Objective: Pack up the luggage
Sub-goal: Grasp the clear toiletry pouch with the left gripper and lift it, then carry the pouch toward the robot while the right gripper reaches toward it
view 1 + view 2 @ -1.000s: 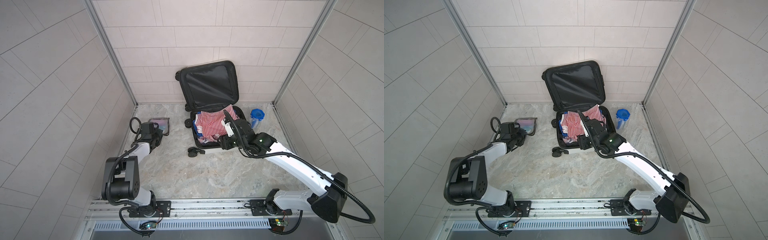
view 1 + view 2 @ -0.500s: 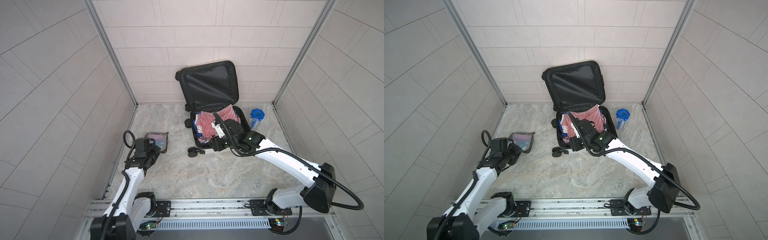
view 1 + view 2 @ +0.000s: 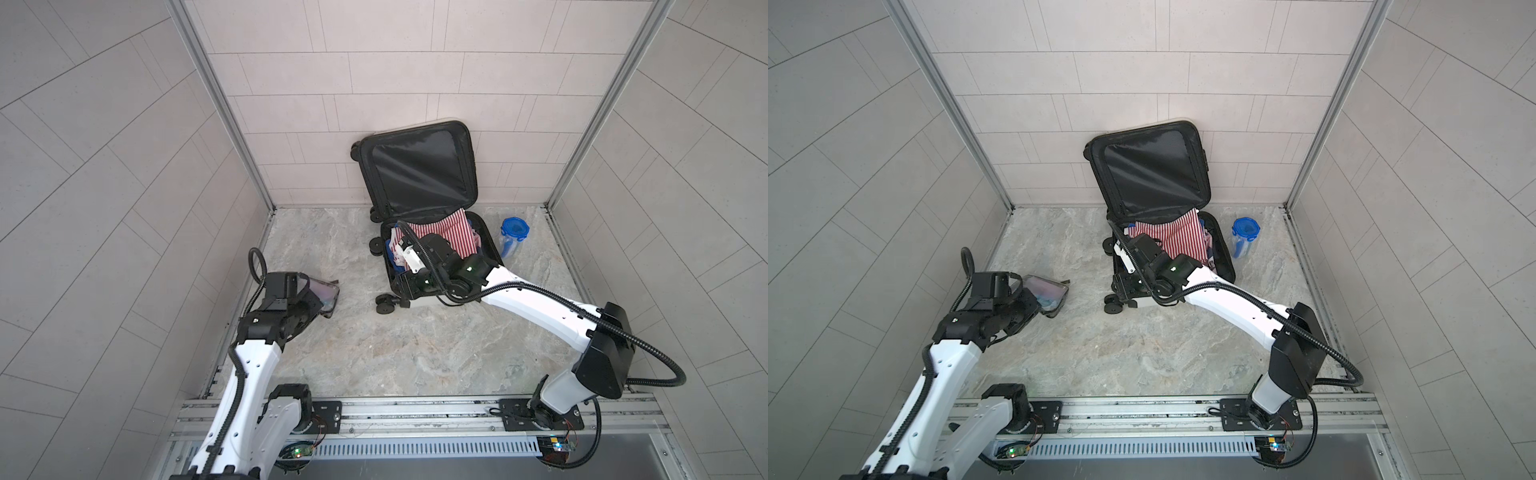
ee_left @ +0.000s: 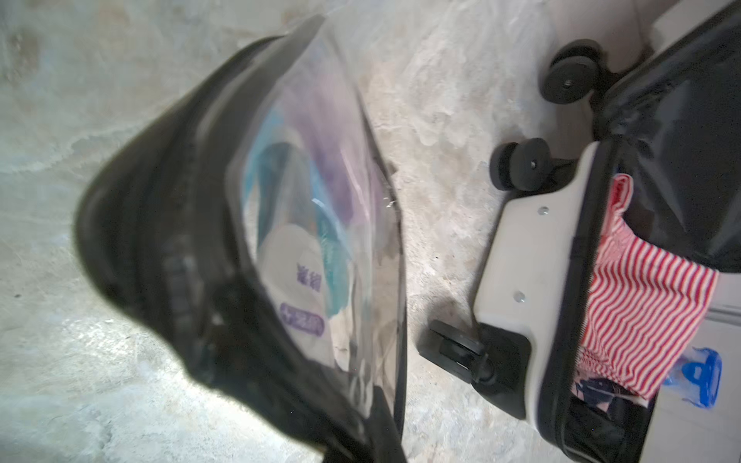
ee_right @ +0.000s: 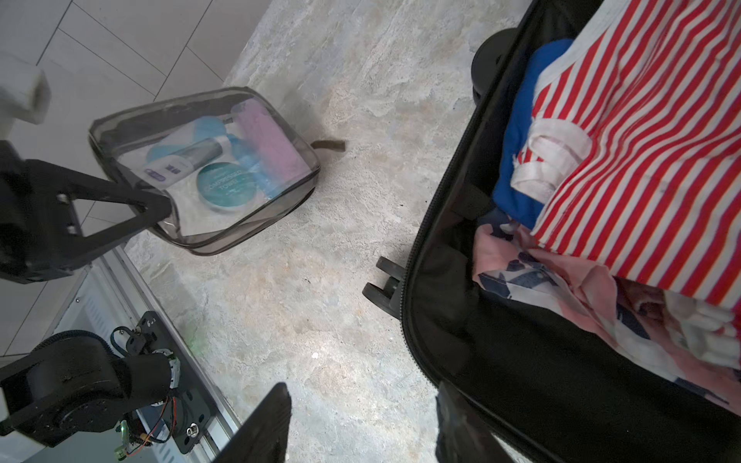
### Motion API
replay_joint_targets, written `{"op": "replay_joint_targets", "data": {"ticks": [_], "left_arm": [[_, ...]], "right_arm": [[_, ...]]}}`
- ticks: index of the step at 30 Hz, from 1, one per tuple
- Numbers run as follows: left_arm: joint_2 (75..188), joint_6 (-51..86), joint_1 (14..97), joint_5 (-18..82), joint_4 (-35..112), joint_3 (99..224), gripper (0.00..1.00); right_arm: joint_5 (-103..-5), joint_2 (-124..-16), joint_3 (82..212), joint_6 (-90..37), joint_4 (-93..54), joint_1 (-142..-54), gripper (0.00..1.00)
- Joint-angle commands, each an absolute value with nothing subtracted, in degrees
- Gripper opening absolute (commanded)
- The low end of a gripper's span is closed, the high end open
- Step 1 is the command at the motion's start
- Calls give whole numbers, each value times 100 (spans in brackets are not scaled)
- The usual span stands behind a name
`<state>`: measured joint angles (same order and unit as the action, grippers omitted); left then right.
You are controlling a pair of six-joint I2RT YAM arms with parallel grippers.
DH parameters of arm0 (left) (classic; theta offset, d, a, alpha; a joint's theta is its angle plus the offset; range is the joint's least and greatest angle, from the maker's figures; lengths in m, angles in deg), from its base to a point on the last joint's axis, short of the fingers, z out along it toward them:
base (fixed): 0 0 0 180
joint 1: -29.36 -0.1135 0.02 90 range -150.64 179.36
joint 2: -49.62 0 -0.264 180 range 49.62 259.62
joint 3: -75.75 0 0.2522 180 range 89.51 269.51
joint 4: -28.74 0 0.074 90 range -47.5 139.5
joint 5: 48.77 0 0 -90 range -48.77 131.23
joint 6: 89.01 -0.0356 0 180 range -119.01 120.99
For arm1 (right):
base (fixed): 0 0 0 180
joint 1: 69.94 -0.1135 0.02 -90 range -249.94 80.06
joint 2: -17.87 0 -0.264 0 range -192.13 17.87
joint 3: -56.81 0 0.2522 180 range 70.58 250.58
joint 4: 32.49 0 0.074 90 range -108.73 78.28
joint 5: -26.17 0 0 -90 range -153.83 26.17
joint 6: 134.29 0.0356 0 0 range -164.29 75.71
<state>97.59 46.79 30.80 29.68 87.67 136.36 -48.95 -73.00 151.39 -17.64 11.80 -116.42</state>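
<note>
Luggage [image 3: 419, 174] lies open at the back of the marbled floor [image 3: 374, 353], its black-lined lid propped against the rear wall. Its base holds a red-striped cloth [image 3: 449, 232] over other clothes [image 5: 521, 280], and a blue-lidded jar [image 3: 514, 232] stands just beside it on the right. Left gripper [image 5: 162, 206], pressed together, pinches one corner of the clear pouch [image 5: 224, 160] near the left wall, well apart from the luggage. Right gripper [image 5: 361, 387], jaws spread and empty, hangs at the base's near left corner, with one finger outside the rim and the other over it.
</note>
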Motion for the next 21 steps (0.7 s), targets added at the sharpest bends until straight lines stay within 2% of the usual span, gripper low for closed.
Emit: {"op": "replay_joint_targets", "data": {"ticks": [1,10,16,21], "left_arm": [[9826,4282,3317,3032,9309,14307,0],[10480,3989,4576,2724,9917,15760,0],[10745,3965,5657,2654,10474,16709,0],[10897,4195,6465,2556,10220,16985,0]], "right_arm": [[-4969,-7198,15335,-1731,1353,-11644,60],[-5479,-6647,15166,-1724,1849,-11288,60],[-5460,-5969,14686,-1709,2071,-10583,60],[-5326,-5387,14126,-1733,2164,-9920,60]]}}
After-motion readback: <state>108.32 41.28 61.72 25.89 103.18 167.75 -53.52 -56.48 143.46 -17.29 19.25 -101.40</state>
